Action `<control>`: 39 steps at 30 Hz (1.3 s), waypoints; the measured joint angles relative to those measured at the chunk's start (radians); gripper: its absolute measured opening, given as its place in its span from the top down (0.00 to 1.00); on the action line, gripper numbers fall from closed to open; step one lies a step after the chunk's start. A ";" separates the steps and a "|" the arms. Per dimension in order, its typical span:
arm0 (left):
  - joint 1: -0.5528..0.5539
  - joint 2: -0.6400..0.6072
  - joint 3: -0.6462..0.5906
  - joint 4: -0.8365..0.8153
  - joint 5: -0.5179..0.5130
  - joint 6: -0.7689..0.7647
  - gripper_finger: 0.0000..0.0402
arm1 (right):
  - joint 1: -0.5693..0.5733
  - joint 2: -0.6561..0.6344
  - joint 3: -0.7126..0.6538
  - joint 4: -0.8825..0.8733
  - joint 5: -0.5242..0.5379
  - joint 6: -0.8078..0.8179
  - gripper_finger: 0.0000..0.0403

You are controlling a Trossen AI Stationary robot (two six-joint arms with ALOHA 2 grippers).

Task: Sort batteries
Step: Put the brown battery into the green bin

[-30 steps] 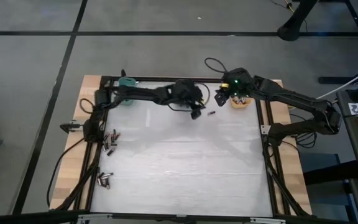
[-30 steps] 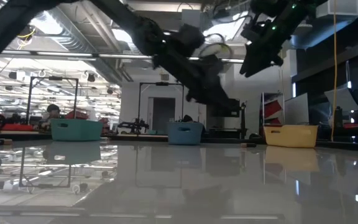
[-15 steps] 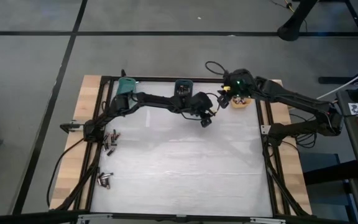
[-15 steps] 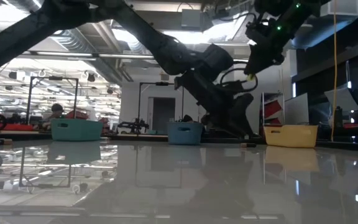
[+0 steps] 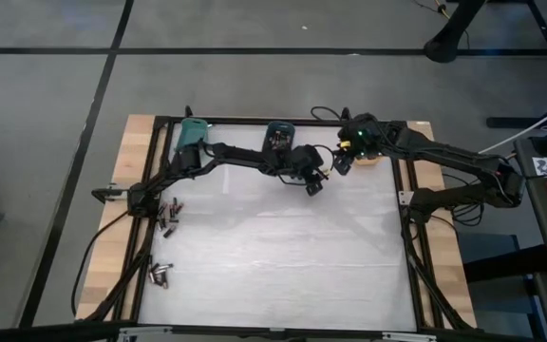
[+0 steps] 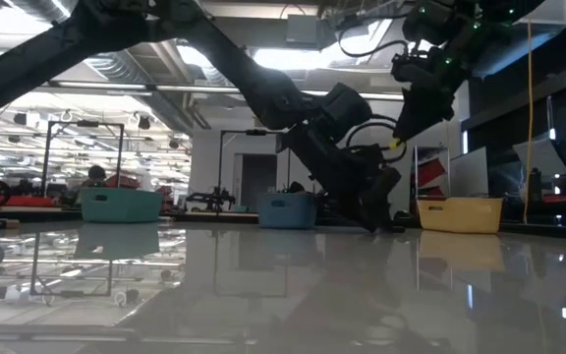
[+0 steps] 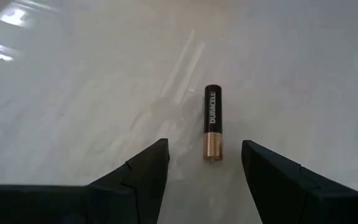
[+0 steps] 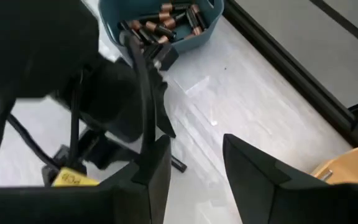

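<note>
Black-and-copper battery (image 7: 211, 122) lying loose on white table (image 5: 273, 256), just ahead of left gripper (image 5: 314, 186), jaws parted either side, nothing gripped. Right gripper (image 5: 341, 163) held above table beside orange bin (image 5: 372, 158), jaws apart, empty. Blue bin (image 8: 166, 25) already holding several sorted cells. Unsorted batteries (image 5: 168, 215) grouped near table's left edge, further cluster (image 5: 160, 274) lower down. Teal bin (image 5: 191, 132) contents not discernible. Judged partly done; sizeable share outstanding.

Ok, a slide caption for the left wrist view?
Left gripper, fingers open, poised over a lone black-and-copper battery lying on the white table.
</note>
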 joint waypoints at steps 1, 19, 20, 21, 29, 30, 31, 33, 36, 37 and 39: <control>-0.001 0.004 0.001 -0.001 -0.011 0.004 0.51 | 0.000 0.000 0.000 0.006 -0.001 0.014 0.64; -0.005 0.010 0.000 0.002 0.034 0.101 0.79 | 0.000 0.000 0.000 -0.002 -0.027 0.069 0.64; -0.004 0.010 0.000 0.000 0.033 0.090 0.81 | 0.000 0.000 0.000 -0.002 -0.026 0.069 0.64; -0.004 0.010 0.000 -0.002 0.033 0.077 0.84 | 0.000 0.000 0.000 -0.001 -0.026 0.069 0.64; 0.008 0.010 -0.001 -0.017 0.038 -0.033 0.97 | 0.000 0.000 0.000 0.002 -0.026 0.065 0.64; 0.010 0.010 -0.001 -0.017 0.039 -0.045 0.97 | 0.000 0.000 0.000 0.003 -0.026 0.062 0.64; 0.010 0.010 -0.001 -0.017 0.043 -0.054 0.97 | 0.000 0.000 0.000 0.002 -0.026 0.059 0.64; 0.011 0.003 -0.002 -0.016 0.071 -0.058 0.95 | 0.000 -0.001 0.000 0.002 -0.026 0.050 0.64; 0.010 -0.021 -0.005 -0.040 0.115 -0.019 0.93 | 0.000 -0.014 0.000 0.001 -0.026 0.042 0.64; 0.006 -0.032 -0.007 -0.055 0.120 -0.004 0.94 | 0.000 -0.021 0.000 0.000 -0.025 0.042 0.64; -0.002 -0.061 -0.010 -0.089 0.137 0.011 0.95 | 0.000 -0.040 0.000 0.001 -0.015 0.042 0.64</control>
